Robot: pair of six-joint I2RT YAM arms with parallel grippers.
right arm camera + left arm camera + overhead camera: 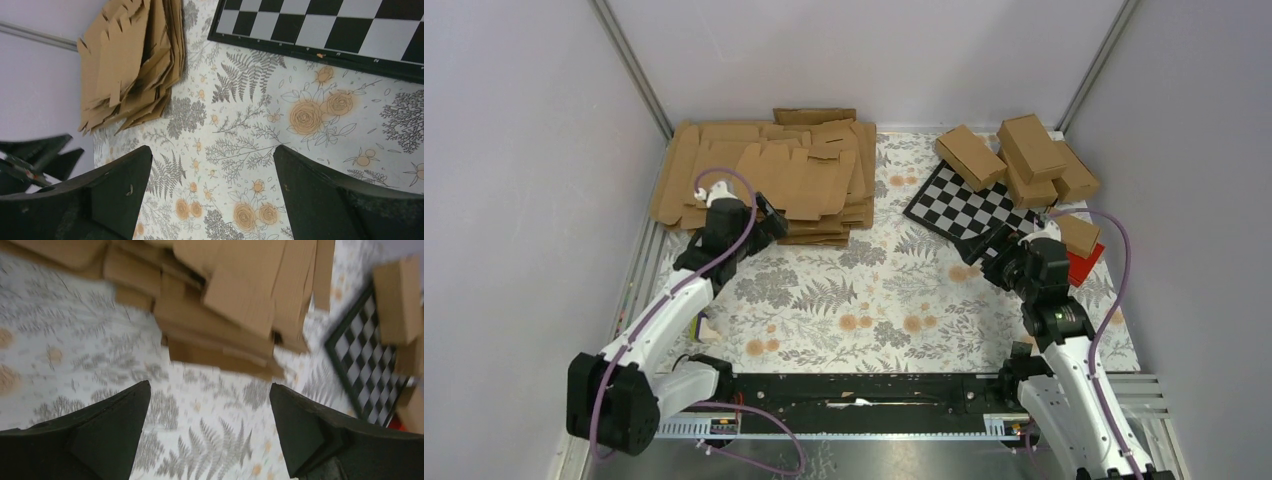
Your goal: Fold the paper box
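Observation:
Flat brown paper box sheets (774, 175) with flaps and slots lie stacked at the back left of the floral mat. My left gripper (771, 222) hovers open just in front of the stack's near edge, touching nothing. In the left wrist view the stack (225, 300) fills the top, blurred, beyond the wide-apart fingers of the left gripper (209, 387). My right gripper (990, 246) stands open over the mat near the checkerboard's front corner, nothing between its fingers. The right wrist view shows the right gripper (212, 150) above bare mat, the stack (130, 65) far off.
A black-and-white checkerboard (969, 210) lies at the back right. Several folded brown cartons (1019, 155) are piled behind it. A small red box (1086, 266) sits under another carton beside the right arm. Grey walls close in on three sides.

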